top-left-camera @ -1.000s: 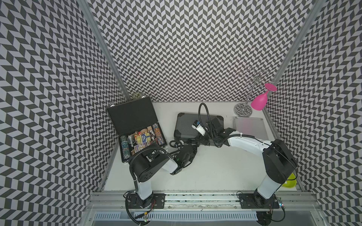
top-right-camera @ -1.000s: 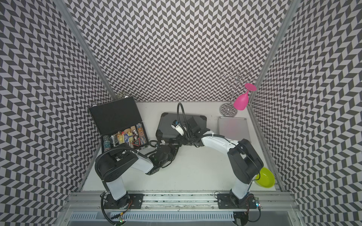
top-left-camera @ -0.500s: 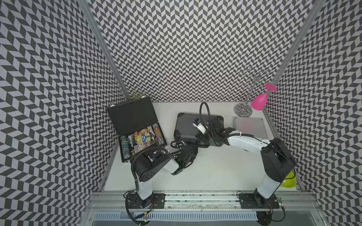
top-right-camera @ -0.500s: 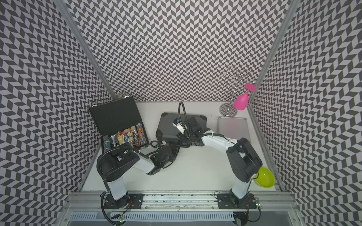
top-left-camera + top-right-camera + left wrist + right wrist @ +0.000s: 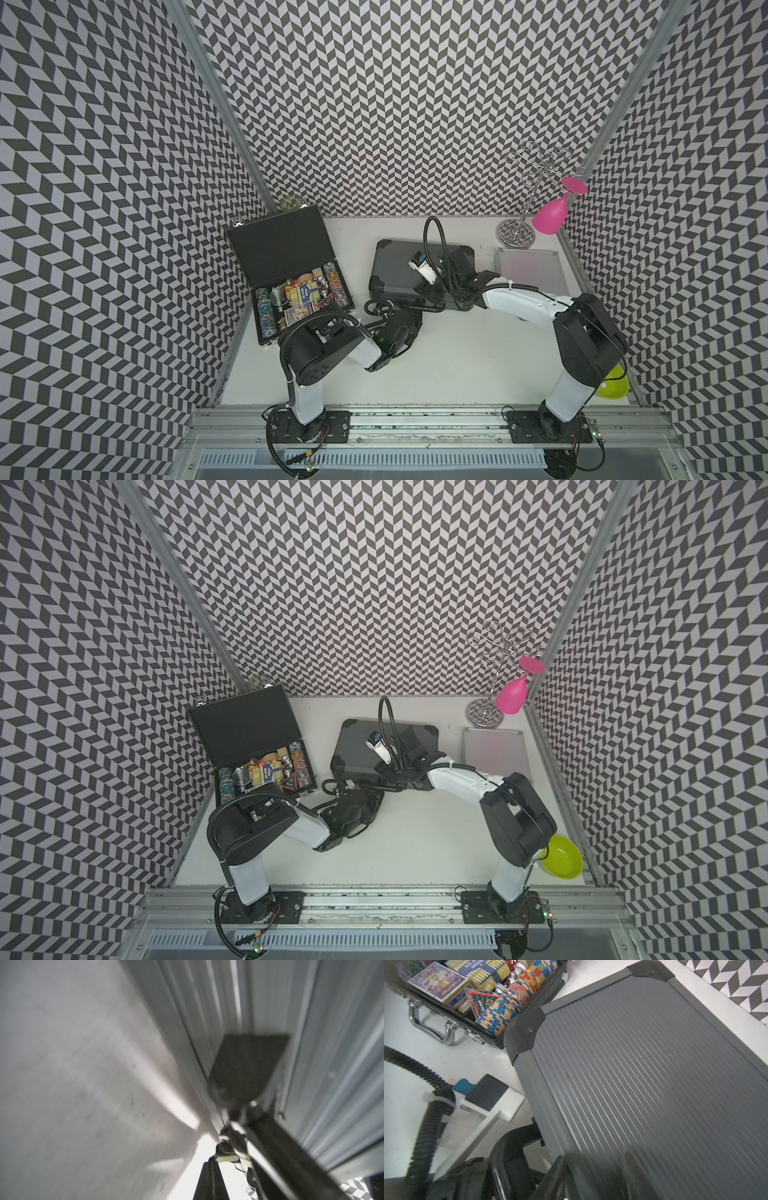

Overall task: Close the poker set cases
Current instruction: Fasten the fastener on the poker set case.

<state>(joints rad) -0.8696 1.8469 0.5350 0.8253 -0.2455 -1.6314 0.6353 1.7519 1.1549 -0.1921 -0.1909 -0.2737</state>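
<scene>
On counter [image 5: 457,361], centre: ribbed grey case [image 5: 395,266], lid down. Right gripper [image 5: 428,291] over lid by front edge, fingers spread; left gripper [image 5: 413,311] at front face, fingers pressed together. Risk: push slides case, latch may miss. Black case [image 5: 274,249], left rear, lid up.

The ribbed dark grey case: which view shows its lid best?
The right wrist view: the ribbed dark grey case fills the frame, ribs and corner caps sharp. In both top views it is small, partly hidden by the right arm. The left wrist view gives only a blurred ribbed surface.
</scene>
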